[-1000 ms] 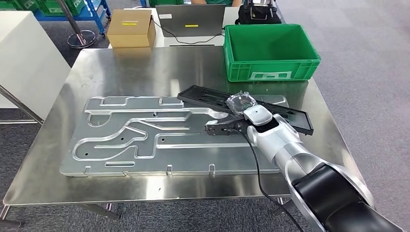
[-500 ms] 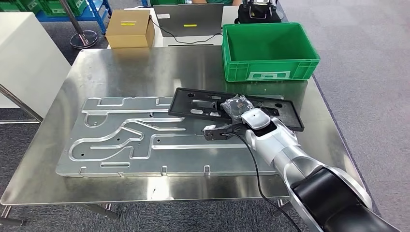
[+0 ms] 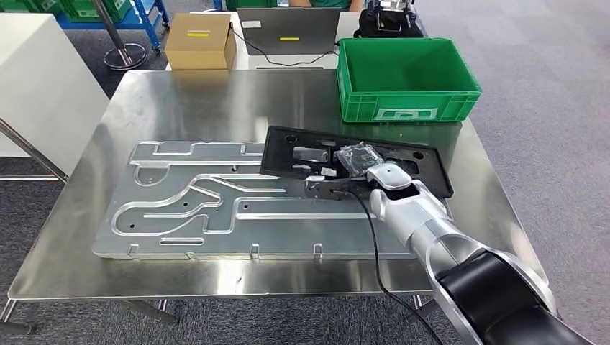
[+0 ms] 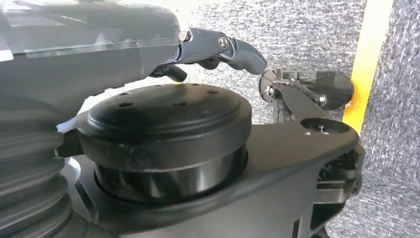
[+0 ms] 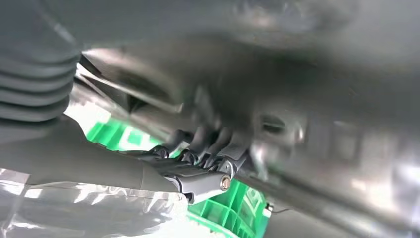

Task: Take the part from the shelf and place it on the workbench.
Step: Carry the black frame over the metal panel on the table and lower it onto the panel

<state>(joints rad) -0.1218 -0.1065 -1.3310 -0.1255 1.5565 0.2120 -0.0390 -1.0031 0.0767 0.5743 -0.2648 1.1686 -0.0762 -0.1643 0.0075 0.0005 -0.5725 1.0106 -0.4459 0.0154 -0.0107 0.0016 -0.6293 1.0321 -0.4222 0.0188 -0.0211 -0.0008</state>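
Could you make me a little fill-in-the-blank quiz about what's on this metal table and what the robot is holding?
1. The right hand holds a flat part whose colour is ____.
2. The crate at the table's far corner is ____ in colour.
3. The large grooved plate lying on the table is made of ____.
4. Beyond the table sits a brown ____ box.

Missing words: black; green; metal; cardboard

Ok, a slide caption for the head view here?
Right hand holds the black part over the steel workbench, above the right end of the aluminium plate, near a green bin.
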